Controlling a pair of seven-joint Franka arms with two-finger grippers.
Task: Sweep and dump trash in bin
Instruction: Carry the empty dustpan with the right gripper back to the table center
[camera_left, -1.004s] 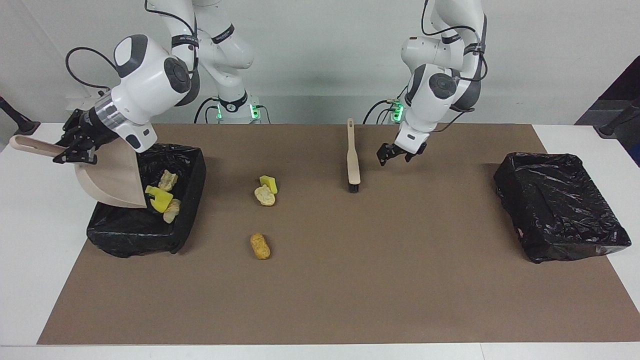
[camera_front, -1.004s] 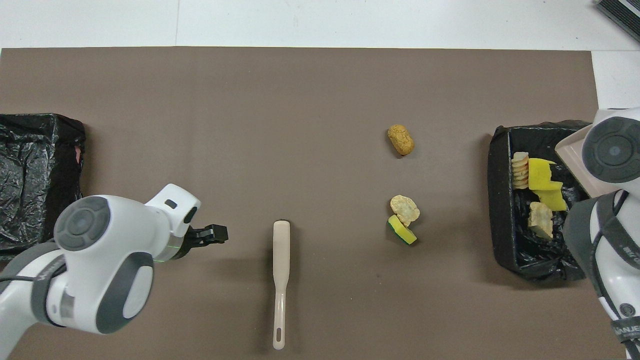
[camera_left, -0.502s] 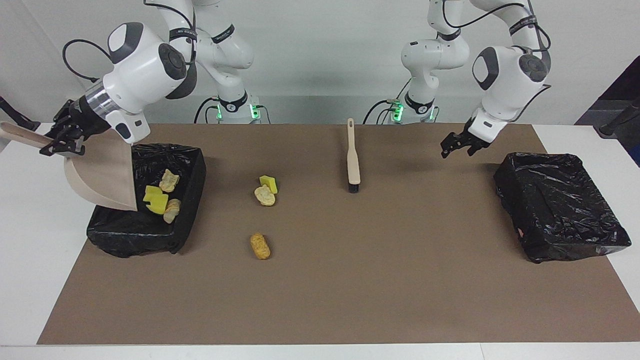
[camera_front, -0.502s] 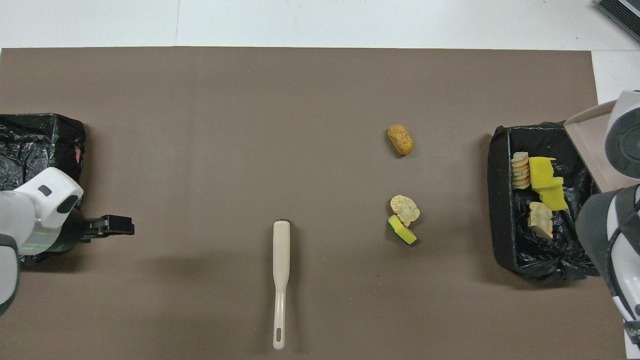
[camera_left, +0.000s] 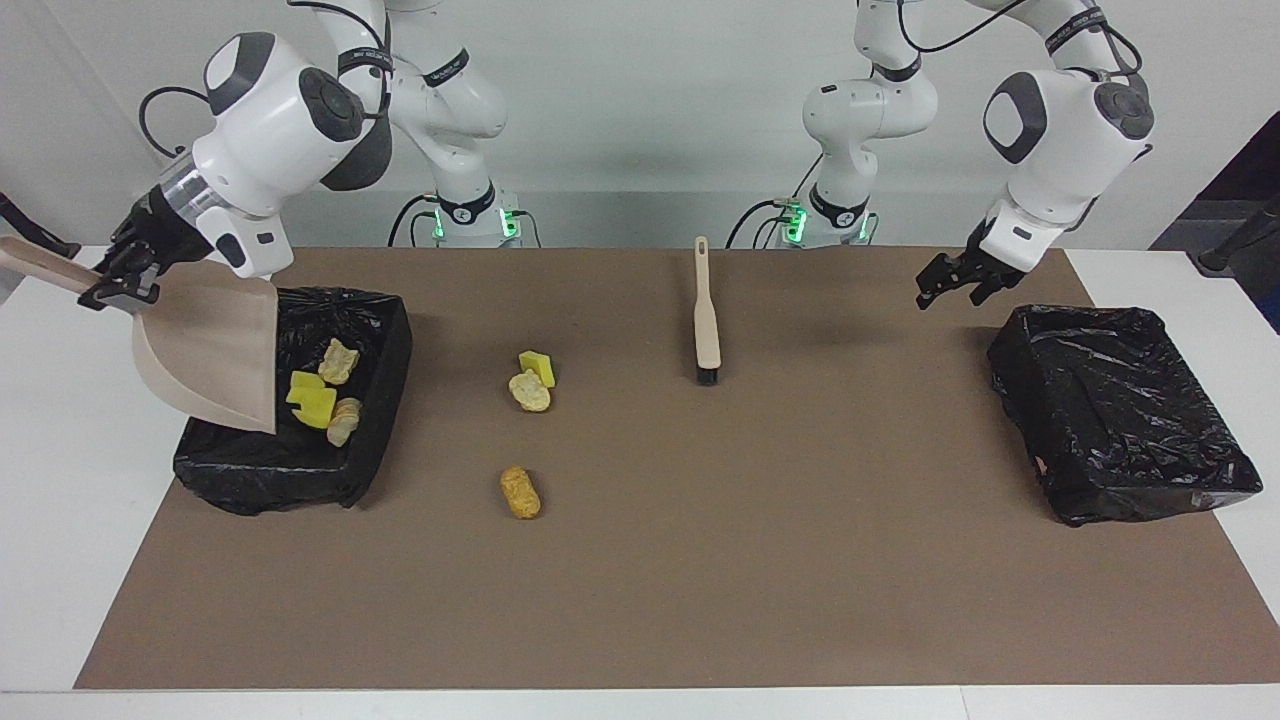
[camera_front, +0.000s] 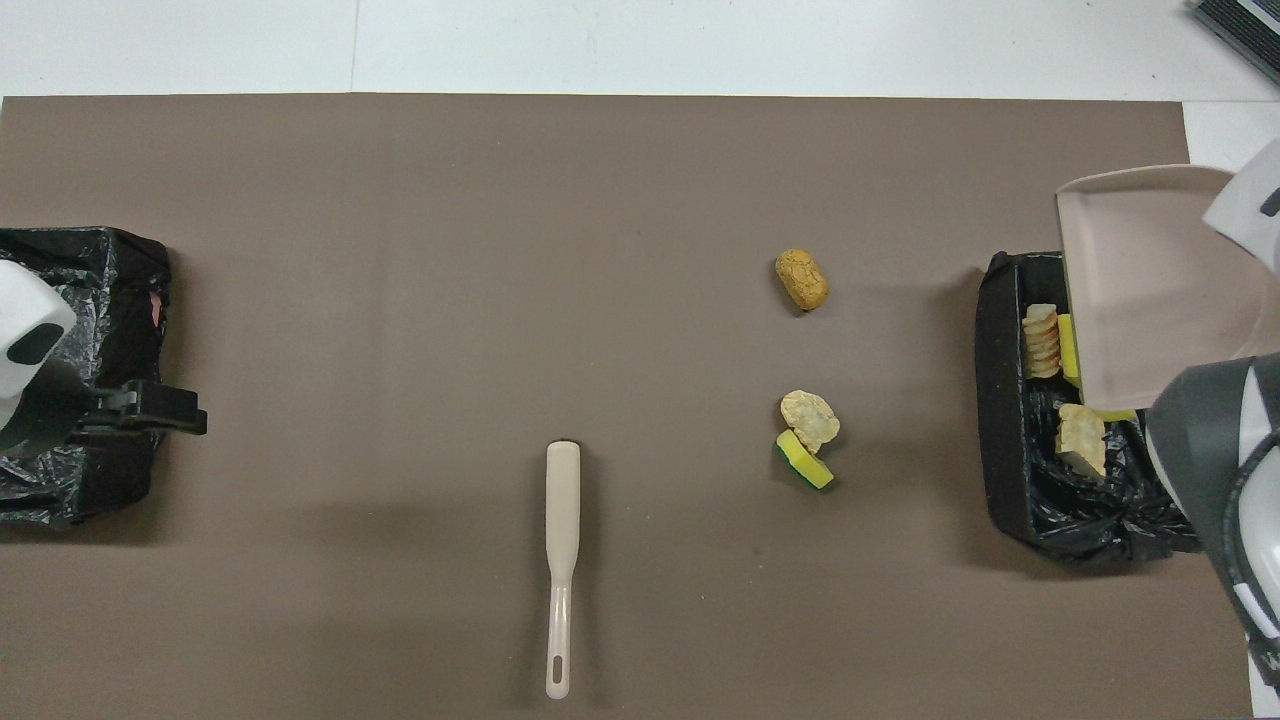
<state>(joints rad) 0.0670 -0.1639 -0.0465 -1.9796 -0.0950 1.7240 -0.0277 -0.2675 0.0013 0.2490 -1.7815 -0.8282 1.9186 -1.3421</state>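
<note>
- Right claw (camera_left: 115, 275) was clamped shut on the handle of a beige plastic dustpan (camera_left: 210, 350), held up in the air over the black bag-lined bin (camera_left: 385, 330) at the right arm's end of the bench.
- That dustpan was tilted steeply, with its mouth pointing down into the bin and its handle rising toward the bench's end.
- Left claw (camera_left: 955, 280) had its fingers spread wide and gripped nothing. It hung in the air over the edge of a second black bag-lined bin (camera_left: 1150, 490) at the left arm's end, and that arm was moving back toward its end of the bench.
- Four pieces of trash lay in the bin under the dustpan: two bright yellow sponge chunks (camera_left: 312, 400) touching each other, a tan crusty lump (camera_left: 338, 360) and a ridged tan lump (camera_left: 345, 420).
- Three pieces lay on the brown mat (camera_left: 700, 580). Read on the overhead view's clock with the mat's middle as centre, they were at about three o'clock.
- A pale bread-like lump (camera_front: 810, 418) touched a yellow sponge slice with a green face (camera_front: 803, 462), which sat at its six o'clock, nearer the robots.
- An orange crusty oval lump (camera_front: 801, 279) lay well apart at twelve o'clock of that pair.
- A beige-handled brush with dark bristles (camera_front: 562, 520) lay flat at about six o'clock of the mat's middle, with its handle pointing at the robots.
</note>
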